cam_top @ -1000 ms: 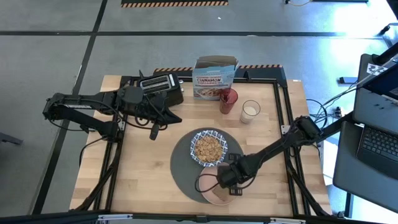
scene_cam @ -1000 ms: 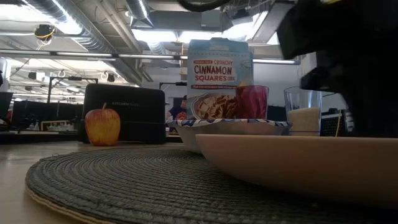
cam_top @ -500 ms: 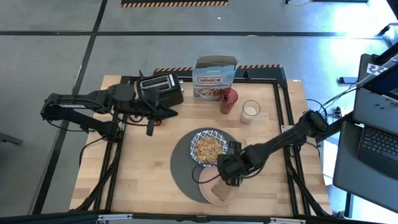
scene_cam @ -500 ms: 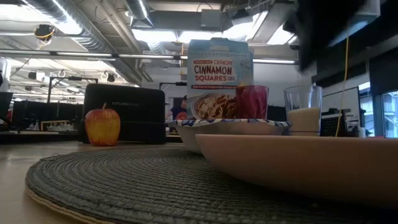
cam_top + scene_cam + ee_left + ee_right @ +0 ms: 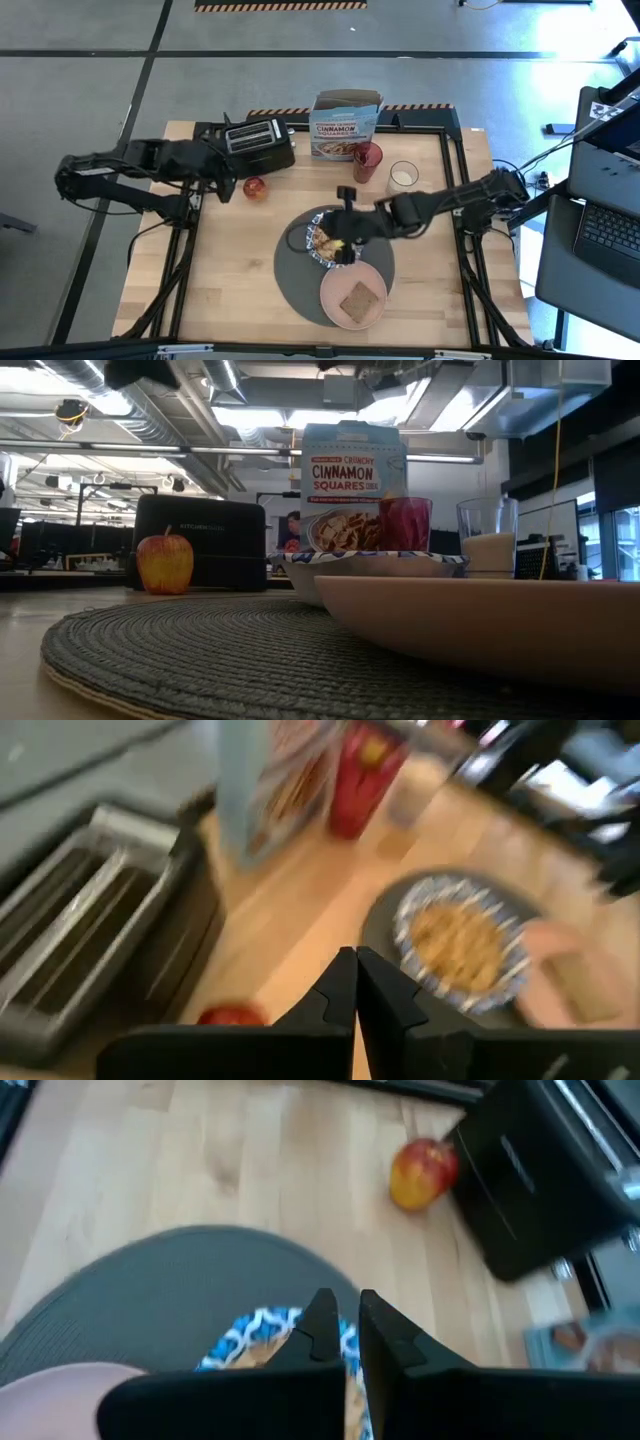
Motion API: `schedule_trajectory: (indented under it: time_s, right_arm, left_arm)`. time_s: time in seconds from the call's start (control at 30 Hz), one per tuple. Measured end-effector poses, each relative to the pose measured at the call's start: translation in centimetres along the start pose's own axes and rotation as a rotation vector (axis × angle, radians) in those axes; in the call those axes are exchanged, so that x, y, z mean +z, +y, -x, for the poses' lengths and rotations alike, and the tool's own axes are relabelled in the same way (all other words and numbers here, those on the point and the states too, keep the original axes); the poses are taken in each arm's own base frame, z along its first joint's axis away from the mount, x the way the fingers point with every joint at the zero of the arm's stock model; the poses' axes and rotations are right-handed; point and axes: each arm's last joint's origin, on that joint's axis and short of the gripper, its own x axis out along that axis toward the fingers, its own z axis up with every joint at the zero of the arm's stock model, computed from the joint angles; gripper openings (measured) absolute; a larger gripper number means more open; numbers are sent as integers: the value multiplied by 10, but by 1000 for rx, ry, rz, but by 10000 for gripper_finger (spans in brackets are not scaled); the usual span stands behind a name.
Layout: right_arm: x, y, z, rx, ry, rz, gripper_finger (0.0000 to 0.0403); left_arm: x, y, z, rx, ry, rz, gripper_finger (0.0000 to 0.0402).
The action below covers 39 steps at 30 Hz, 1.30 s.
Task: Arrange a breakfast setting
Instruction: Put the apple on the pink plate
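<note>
My right arm reaches in from the table's right edge, stretched long and high above it, and my right gripper [image 5: 343, 232] hangs over the blue-and-white patterned bowl [image 5: 322, 238] with its two dark fingers pressed together, holding nothing. My left arm is folded back at the left side; my left gripper [image 5: 355, 982] is closed too and empty, near the black toaster with metal slots [image 5: 258, 143] and just beside the red apple [image 5: 254, 187].

The bowl is filled with pale, crumbly cereal and stands on the round dark-grey woven mat [image 5: 295, 270] — its weave looks like coarse coiled rope in the low view. The smooth salmon-pink plate [image 5: 353, 296] lies on the mat's near right edge, with a square brown toast on it. The red tumbler [image 5: 367, 161] and the clear milk glass [image 5: 402, 179] stand upright behind the mat, close to the cereal box [image 5: 343, 127].
</note>
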Motion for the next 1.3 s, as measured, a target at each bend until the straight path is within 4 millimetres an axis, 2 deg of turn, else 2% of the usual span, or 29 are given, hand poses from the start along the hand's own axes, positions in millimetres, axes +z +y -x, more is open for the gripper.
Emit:
schedule_trajectory:
  time_s: [0.13,0.27,0.43,0.63,0.8,1.0,1.13,1.3]
  right_arm:
    - [4,-19,-7,22,-21,29,1]
    - [8,-37,-13,22,-49,87,17]
    - [17,-68,-26,75,-181,98,77]
    - [1,-106,-51,114,-236,71,153]
    - [-13,-125,-60,206,-224,46,185]
    - [-13,-125,-61,262,-245,94,190]
    - [-13,-125,-60,284,-251,104,190]
    - [-13,-123,-60,331,-261,108,191]
  left_arm:
    - [-23,3,-20,23,120,68,0]
    - [-59,4,-49,18,232,116,0]
    - [-102,6,-78,38,212,210,0]
    - [-136,14,-87,130,188,348,0]
    - [-150,19,-92,168,186,314,0]
    - [-157,24,-95,209,155,290,9]
    - [-154,24,-97,212,142,309,59]
    - [-149,26,-101,224,112,306,166]
